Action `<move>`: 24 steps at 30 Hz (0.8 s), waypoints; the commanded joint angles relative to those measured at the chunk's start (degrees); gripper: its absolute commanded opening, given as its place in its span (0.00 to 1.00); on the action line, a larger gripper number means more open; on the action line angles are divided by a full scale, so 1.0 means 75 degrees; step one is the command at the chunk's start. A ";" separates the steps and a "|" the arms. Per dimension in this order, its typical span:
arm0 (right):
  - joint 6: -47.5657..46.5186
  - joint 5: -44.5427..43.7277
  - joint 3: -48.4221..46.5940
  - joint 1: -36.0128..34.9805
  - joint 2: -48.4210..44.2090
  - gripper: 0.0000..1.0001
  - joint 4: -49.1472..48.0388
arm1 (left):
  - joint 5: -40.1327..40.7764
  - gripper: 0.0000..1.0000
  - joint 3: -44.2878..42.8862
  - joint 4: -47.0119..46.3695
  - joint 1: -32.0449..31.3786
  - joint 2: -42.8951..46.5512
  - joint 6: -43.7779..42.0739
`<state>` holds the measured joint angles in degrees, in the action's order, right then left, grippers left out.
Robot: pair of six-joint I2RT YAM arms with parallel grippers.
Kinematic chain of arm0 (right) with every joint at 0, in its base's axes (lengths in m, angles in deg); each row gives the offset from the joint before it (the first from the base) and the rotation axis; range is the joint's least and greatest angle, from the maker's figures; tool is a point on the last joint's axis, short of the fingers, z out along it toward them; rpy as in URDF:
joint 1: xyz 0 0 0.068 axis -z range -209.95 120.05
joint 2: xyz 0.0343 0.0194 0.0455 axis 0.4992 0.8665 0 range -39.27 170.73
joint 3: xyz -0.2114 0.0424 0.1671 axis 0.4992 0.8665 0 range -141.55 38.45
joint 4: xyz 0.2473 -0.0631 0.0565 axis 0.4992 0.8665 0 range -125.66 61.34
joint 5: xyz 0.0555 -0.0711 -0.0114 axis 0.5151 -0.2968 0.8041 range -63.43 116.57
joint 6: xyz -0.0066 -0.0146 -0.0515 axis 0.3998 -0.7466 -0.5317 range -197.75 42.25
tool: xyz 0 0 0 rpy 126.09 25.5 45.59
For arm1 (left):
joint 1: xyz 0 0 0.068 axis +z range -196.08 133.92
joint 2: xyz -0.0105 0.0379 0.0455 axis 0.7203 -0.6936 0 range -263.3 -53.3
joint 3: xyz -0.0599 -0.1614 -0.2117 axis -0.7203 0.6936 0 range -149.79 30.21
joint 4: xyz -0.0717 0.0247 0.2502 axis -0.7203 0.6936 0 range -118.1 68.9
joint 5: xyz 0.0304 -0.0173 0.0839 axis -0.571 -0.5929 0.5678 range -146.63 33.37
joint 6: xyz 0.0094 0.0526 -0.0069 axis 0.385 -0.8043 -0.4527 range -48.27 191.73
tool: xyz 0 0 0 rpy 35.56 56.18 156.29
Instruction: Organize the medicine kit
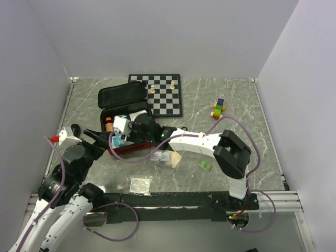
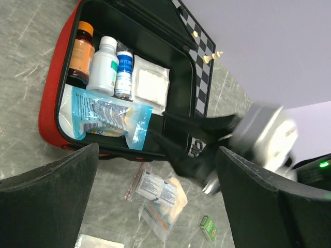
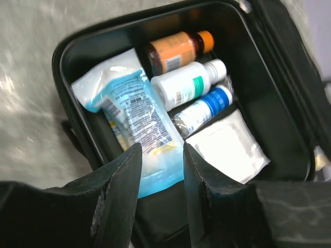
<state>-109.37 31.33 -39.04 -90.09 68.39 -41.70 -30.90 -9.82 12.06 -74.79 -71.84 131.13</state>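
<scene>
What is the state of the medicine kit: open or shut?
Open. The medicine kit has its lid folded back, and its black inside shows, with bottles and a blue pouch lying in it.

Plain pale walls (image 1: 168,37) enclose a grey marbled tabletop (image 1: 236,100) on three sides, evenly lit.

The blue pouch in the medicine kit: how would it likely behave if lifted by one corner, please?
The blue pouch looks crinkled, so it would probably sag. Its glossy film may prove slippery. Though plump, it seems light.
</scene>
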 commanded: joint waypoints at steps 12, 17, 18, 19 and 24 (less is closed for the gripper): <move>0.3863 0.1322 -0.3577 0.1210 0.1465 0.13 0.3817 | -0.0502 0.99 0.0204 -0.0492 -0.0028 -0.0281 0.0002; 0.4063 0.1639 -0.3707 0.1140 0.1818 0.02 0.4028 | -0.0502 1.00 0.0240 -0.0503 -0.0016 -0.0293 -0.0033; 0.4098 0.1663 -0.3660 0.1116 0.1841 0.00 0.4017 | -0.0490 0.99 0.0228 -0.0503 -0.0027 -0.0304 -0.0044; 0.4133 0.1651 -0.3590 0.1081 0.1841 0.00 0.3994 | -0.0502 0.99 0.0228 -0.0503 -0.0028 -0.0339 -0.0044; 0.4169 0.1651 -0.3589 0.0917 0.2075 0.00 0.4157 | -0.0619 0.99 0.0345 -0.0609 -0.0028 -0.0410 -0.0033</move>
<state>-79.49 42.39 -64.50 -82.15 84.02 -10.84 -34.15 -8.05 10.00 -74.79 -73.90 131.15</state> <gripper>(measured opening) 0.008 0.994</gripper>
